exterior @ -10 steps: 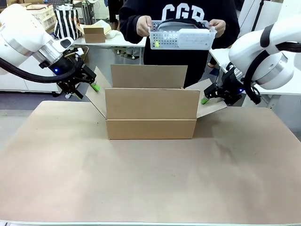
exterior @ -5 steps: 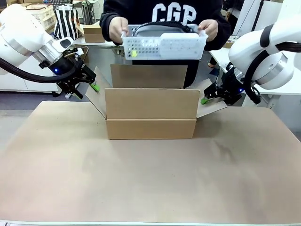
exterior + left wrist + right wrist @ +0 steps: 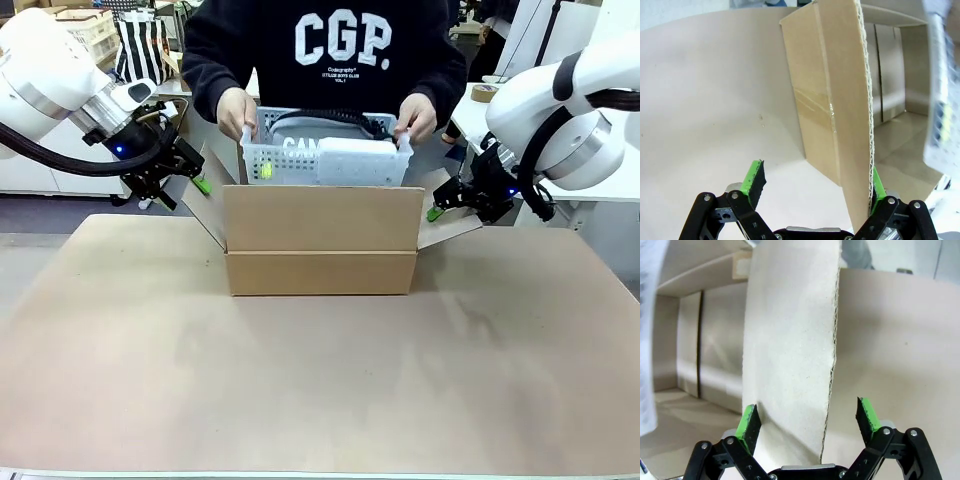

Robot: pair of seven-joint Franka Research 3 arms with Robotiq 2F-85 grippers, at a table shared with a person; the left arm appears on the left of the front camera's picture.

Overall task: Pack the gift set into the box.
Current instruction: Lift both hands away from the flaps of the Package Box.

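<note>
Now basket (image 3: 325, 160) lowered, partway into box (image 3: 320, 240).

A black-and-white striped bag (image 3: 140, 45) is showing in the background, above and behind the left gripper (image 3: 195, 178), with pale crates (image 3: 88, 28) sitting just beside it, on the side away from that gripper. A roll of tape (image 3: 487, 92) is lying on a white table (image 3: 472, 115) above and beyond the right gripper (image 3: 445, 205). Behind and between both grippers, a dark sweatshirt (image 3: 280, 40) lettered "CGP." is facing the camera. A tan table covering (image 3: 320, 380) is stretching out below and in front of them.
</note>
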